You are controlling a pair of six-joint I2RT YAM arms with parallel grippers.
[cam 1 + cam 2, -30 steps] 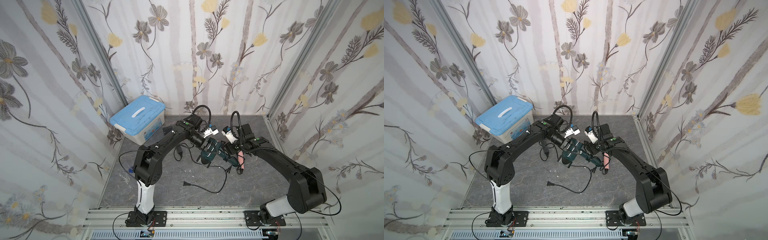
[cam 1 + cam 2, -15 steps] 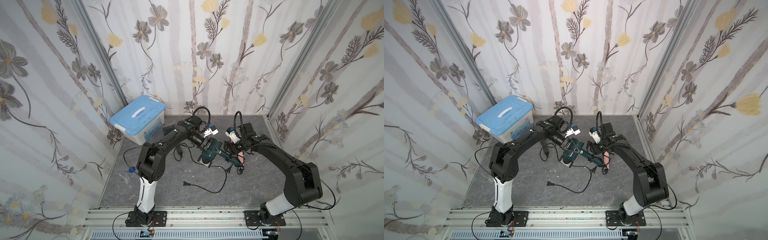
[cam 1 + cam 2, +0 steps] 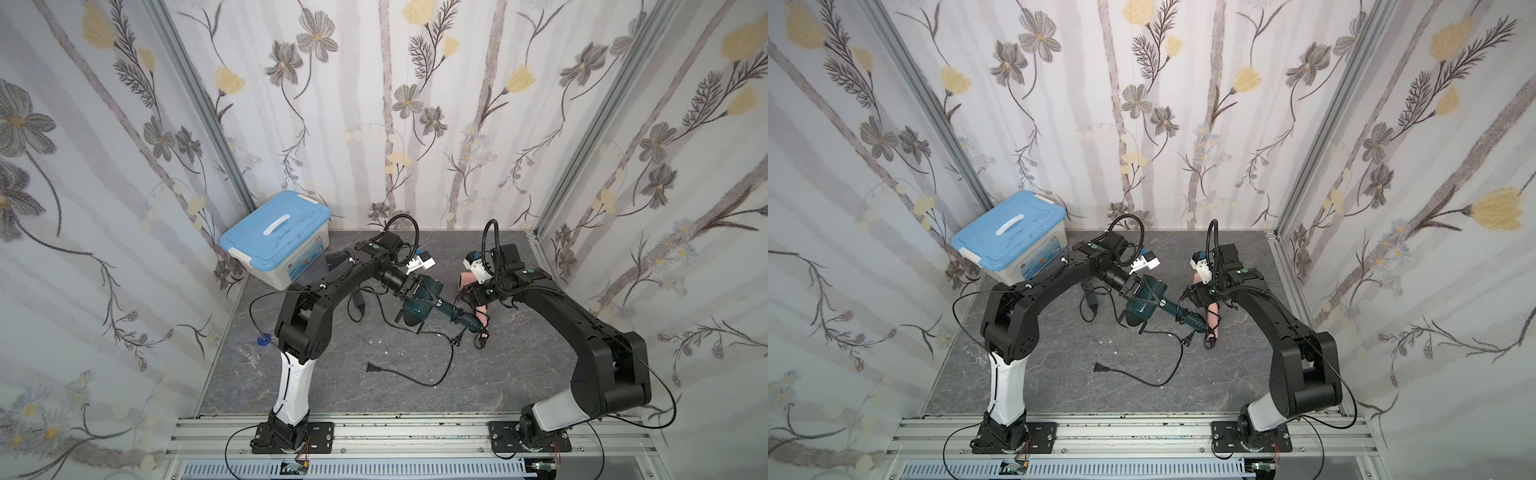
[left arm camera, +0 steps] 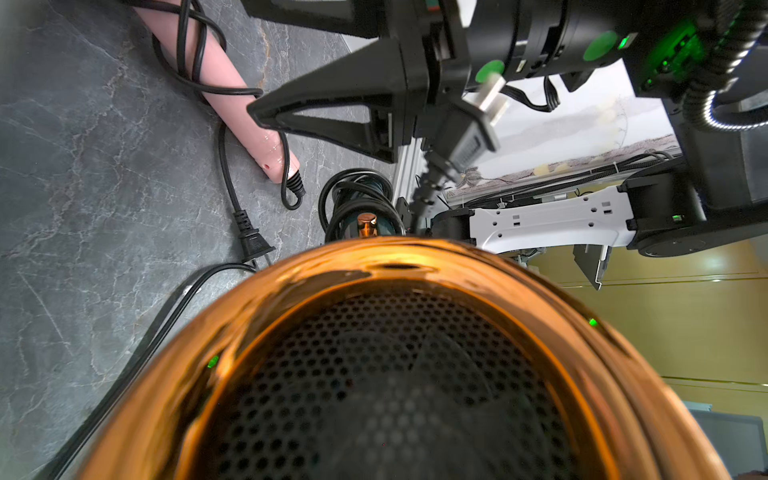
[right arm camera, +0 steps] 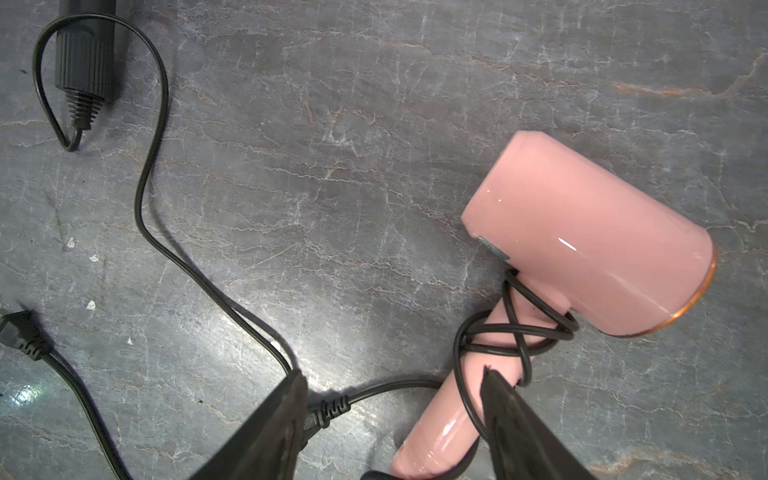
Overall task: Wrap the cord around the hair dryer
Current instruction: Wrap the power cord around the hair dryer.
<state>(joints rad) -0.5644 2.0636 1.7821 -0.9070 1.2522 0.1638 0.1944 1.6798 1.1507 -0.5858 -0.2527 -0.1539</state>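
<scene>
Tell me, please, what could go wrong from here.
The right hand hangs open over the pink hair dryer; closing or lifting could snag its loose cord loops and undo them. The teal hair dryer, gripped by the left hand, hangs over slack cord on the table, which may tangle with the pink one's.

Grey tabletop (image 3: 332,390): pink dryer (image 5: 582,241), cord (image 5: 138,208), lidded box (image 3: 274,241)
</scene>
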